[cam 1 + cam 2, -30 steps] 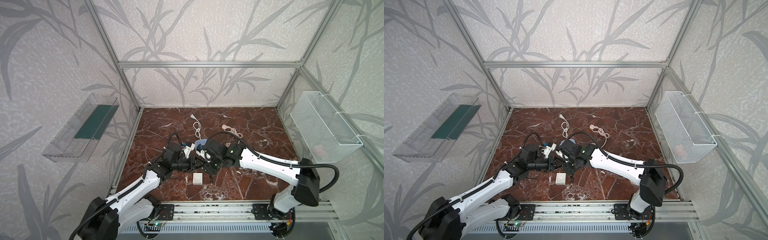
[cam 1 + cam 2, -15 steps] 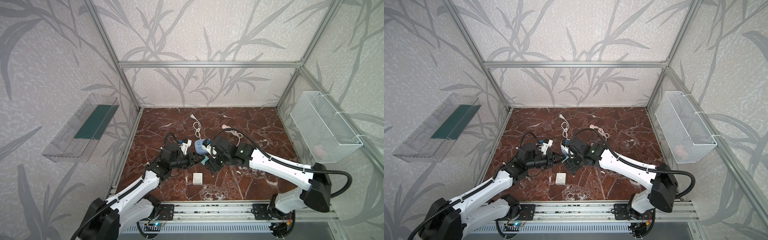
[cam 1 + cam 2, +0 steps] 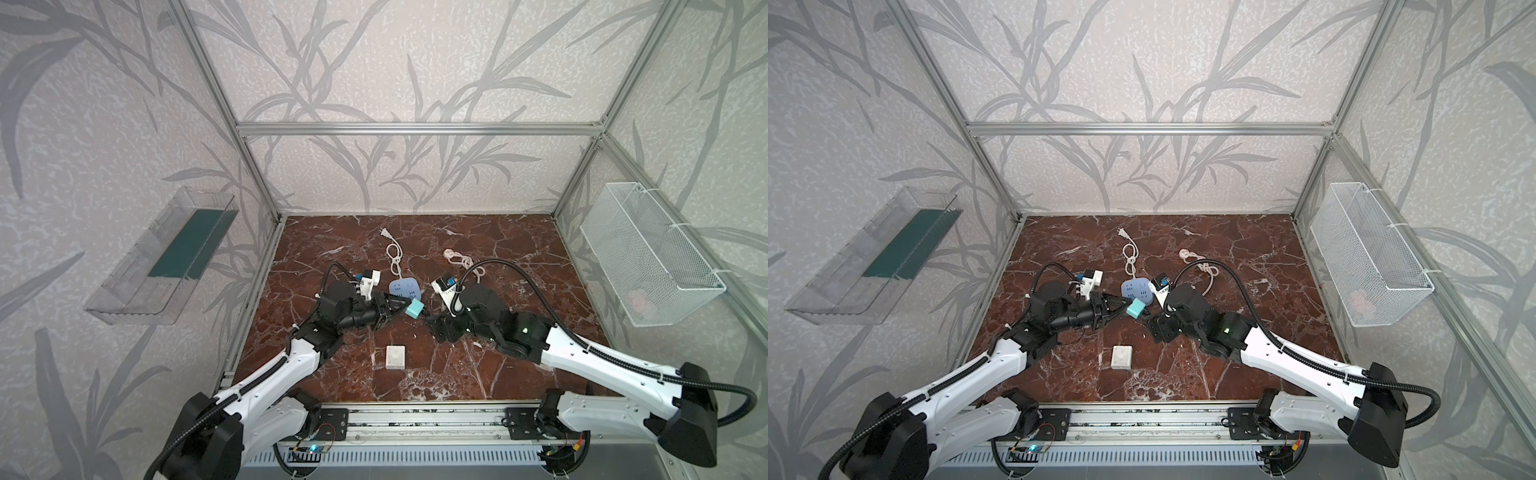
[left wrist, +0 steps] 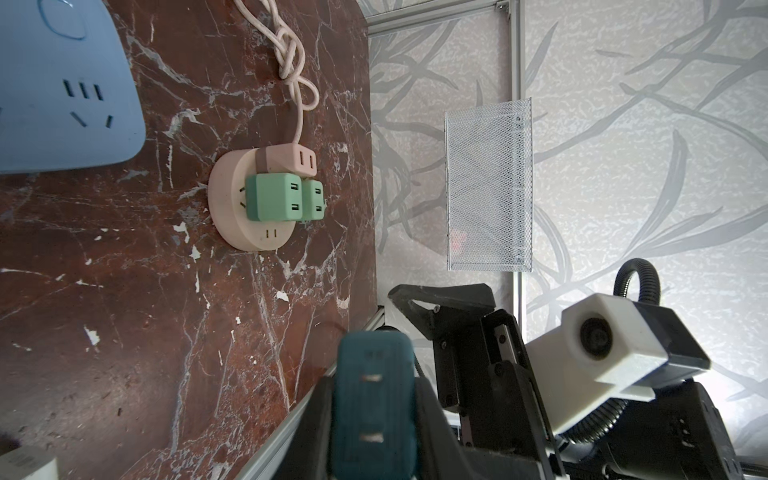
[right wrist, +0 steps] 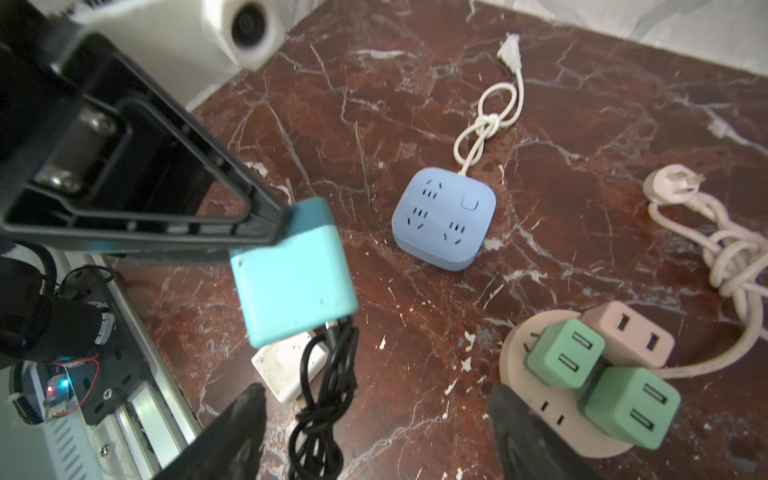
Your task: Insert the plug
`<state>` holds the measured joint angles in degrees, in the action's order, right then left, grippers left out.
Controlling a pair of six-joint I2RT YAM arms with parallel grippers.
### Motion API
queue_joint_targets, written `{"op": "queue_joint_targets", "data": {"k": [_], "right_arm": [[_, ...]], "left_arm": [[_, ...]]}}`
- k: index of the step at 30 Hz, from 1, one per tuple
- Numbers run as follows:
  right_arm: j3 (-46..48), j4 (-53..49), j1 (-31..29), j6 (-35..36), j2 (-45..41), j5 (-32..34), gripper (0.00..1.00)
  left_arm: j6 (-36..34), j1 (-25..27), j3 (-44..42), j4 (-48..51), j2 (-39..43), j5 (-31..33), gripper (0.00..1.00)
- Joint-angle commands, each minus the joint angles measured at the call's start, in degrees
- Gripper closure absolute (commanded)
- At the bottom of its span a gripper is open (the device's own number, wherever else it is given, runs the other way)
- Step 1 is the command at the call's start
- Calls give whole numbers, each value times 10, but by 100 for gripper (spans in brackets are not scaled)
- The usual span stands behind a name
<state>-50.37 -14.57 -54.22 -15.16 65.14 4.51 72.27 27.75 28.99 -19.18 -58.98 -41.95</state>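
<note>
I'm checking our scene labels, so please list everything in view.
plug: 1, teal, in the left hand, above the table
cable: 1, black, hanging below the plug
square socket block: 1, blue, mid-table, with a white cord
round socket block: 1, pink, near the blue one, with a pink cord
chargers: 2 green, 1 pink, plugged into the round block
small box: 1, white, front of the table
basket: 1, white wire, right wall
shelf: 1, clear, left wall
left hand: 1, black, shut on the plug
right hand: 1, black, open, empty

Plug (image 4: pixel 374 399) blurred (L wrist); blue strip (image 4: pixel 62 83) cut off.
</note>
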Motion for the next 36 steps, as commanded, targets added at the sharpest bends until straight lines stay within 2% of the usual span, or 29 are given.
{"op": "queue_joint_targets", "data": {"k": [1, 4, 10, 16, 20, 31, 36], "right_arm": [[4, 61, -1, 11, -24, 10, 17], [29, 109, -1, 12, -44, 5, 17], [130, 279, -1, 20, -96, -12, 17], [145, 318, -1, 35, -83, -25, 17], [150, 344, -1, 48, -70, -4, 18], [138, 391, -1, 148, -44, 20, 18], [135, 404, -1, 164, -40, 12, 18]], "left_arm": [[27, -3, 27, -24, 19, -9, 100], [34, -4, 24, -32, 19, -7, 100], [81, -4, 11, -100, 13, -5, 100], [98, -4, 12, -120, 7, -8, 100], [107, -4, 10, -132, 5, -10, 100], [129, -4, 4, -167, 4, -26, 100], [144, -3, 1, -195, -2, -33, 100]]}}
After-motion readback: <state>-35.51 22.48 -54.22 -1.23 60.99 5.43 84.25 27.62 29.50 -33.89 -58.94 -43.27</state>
